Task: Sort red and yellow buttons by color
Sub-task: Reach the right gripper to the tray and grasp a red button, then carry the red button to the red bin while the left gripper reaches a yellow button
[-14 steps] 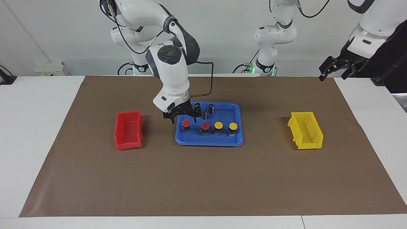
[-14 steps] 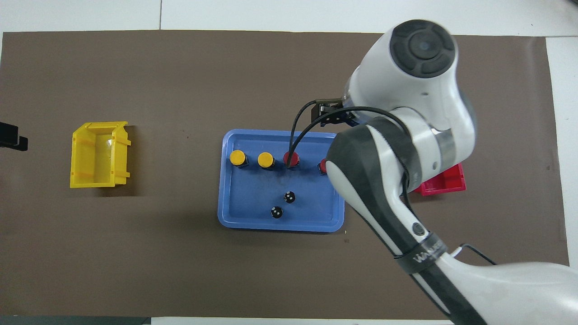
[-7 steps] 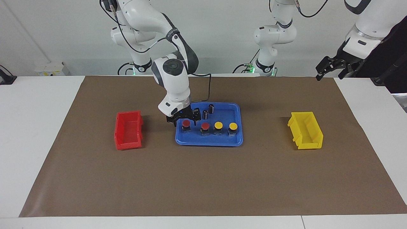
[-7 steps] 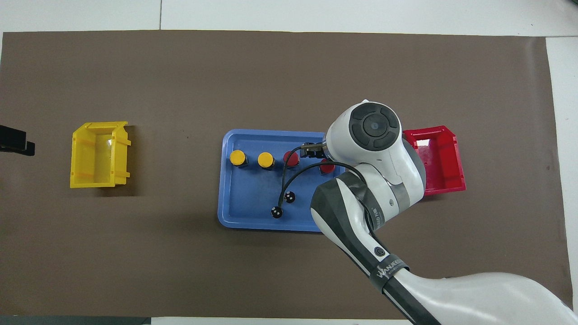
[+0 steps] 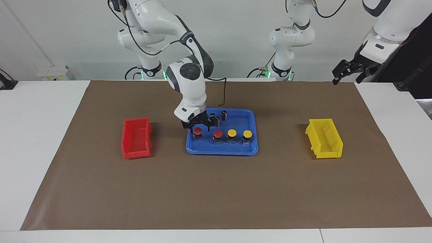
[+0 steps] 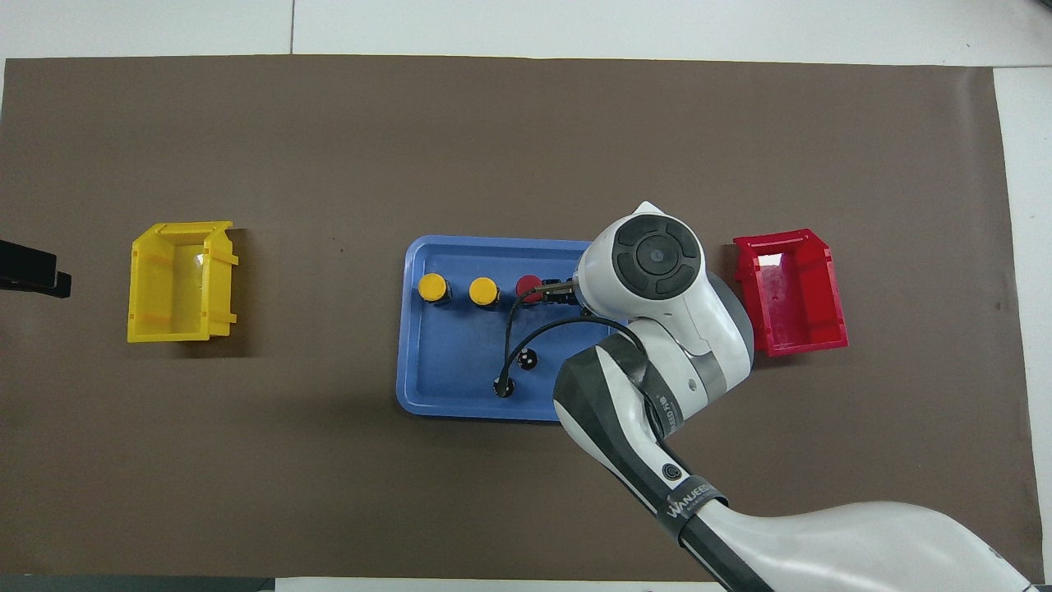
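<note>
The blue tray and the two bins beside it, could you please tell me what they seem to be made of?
Blue tray: likely moulded plastic, smooth with a slight sheen; its colour is uniform and its rim and corners are rounded. Red bin and yellow bin: probably rigid plastic, glossy; they show ribbed walls and a bright glare inside in the overhead view.

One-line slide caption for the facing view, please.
Right end effector straddles the end red button in the blue tray; bins wait at either end.

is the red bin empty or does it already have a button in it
Empty. The red bin shows only its bare red floor in the overhead view, and both red buttons sit on the blue tray.
</note>
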Motion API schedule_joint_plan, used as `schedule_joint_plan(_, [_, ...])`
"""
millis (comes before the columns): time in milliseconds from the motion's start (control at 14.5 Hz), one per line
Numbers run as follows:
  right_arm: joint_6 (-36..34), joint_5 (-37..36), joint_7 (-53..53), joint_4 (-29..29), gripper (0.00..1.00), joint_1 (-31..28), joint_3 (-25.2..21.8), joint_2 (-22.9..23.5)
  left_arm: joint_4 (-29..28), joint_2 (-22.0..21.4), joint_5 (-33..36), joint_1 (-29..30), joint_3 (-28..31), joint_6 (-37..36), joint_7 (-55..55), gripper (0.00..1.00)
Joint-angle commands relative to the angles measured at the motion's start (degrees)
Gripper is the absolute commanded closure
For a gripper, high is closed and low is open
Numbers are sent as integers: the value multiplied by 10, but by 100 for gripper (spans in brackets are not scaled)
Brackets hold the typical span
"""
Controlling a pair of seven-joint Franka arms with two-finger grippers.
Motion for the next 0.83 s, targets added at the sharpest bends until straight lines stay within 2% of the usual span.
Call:
schedule_joint_plan(0, [17, -8, -10, -24, 29, -5, 2, -11, -23, -18, -6, -5, 4, 20, 6, 0])
schedule_joint_plan(414, [18, -12, -13, -29, 46, -6, 2, -12, -34, -23, -6, -13, 4, 23, 4, 0])
schedule_joint_plan(690, [5, -13, -16, -23, 68, -6, 1, -12, -72, -22, -6, -63, 2, 113, 2, 0])
schedule_joint_plan(759, [-4, -13, -15, -8, 69, -6, 1, -12, -89, -19, -6, -83, 2, 146, -10, 0])
